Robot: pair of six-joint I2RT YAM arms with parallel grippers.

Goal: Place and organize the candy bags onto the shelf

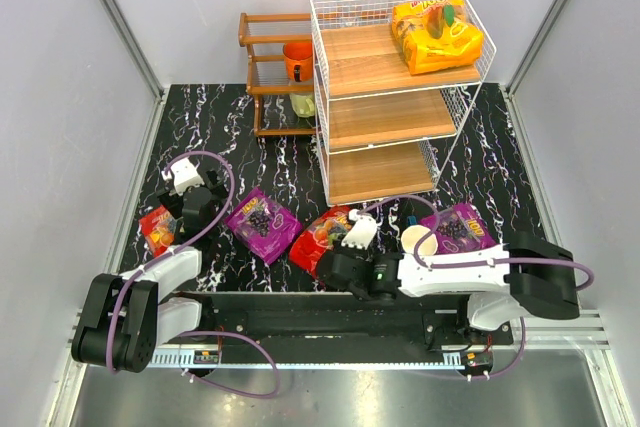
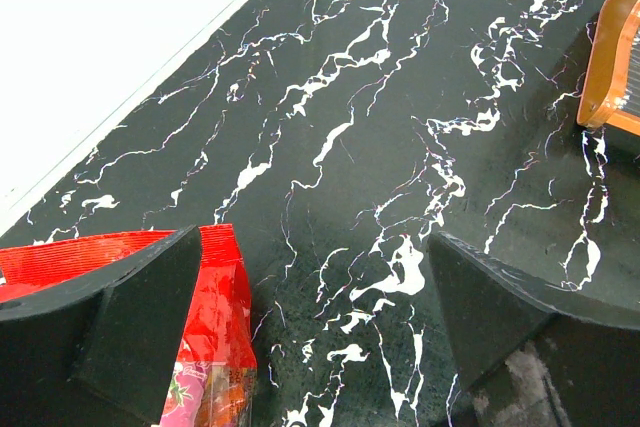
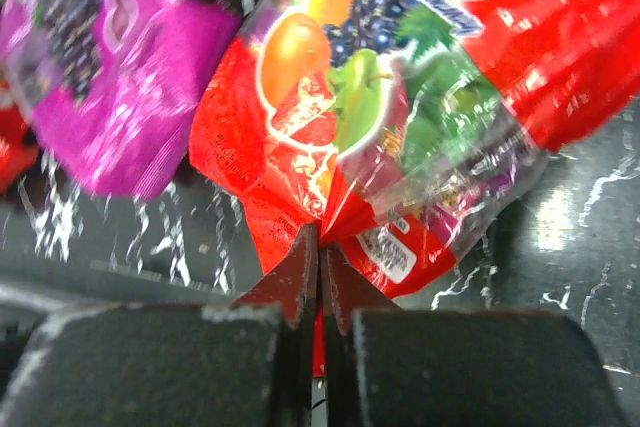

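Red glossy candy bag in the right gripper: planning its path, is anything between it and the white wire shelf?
Nothing visible: bare table lies between the red glossy candy bag and the white wire shelf; the blue mug stands aside.

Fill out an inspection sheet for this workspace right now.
Surface: black marble-pattern table, white veins.
Job's things: orange-yellow candy bag on the white wire shelf's top tier; left red bag, left purple bag, middle red bag and right purple bag on the table.
Clutter: brown wooden rack holding an orange cup; blue mug beside the right purple bag.
Grippers: left gripper open at the left red bag's edge; right gripper shut on the middle red bag's edge.
Cables: purple cables looped along both arms.
Surroundings: grey walls on three sides.
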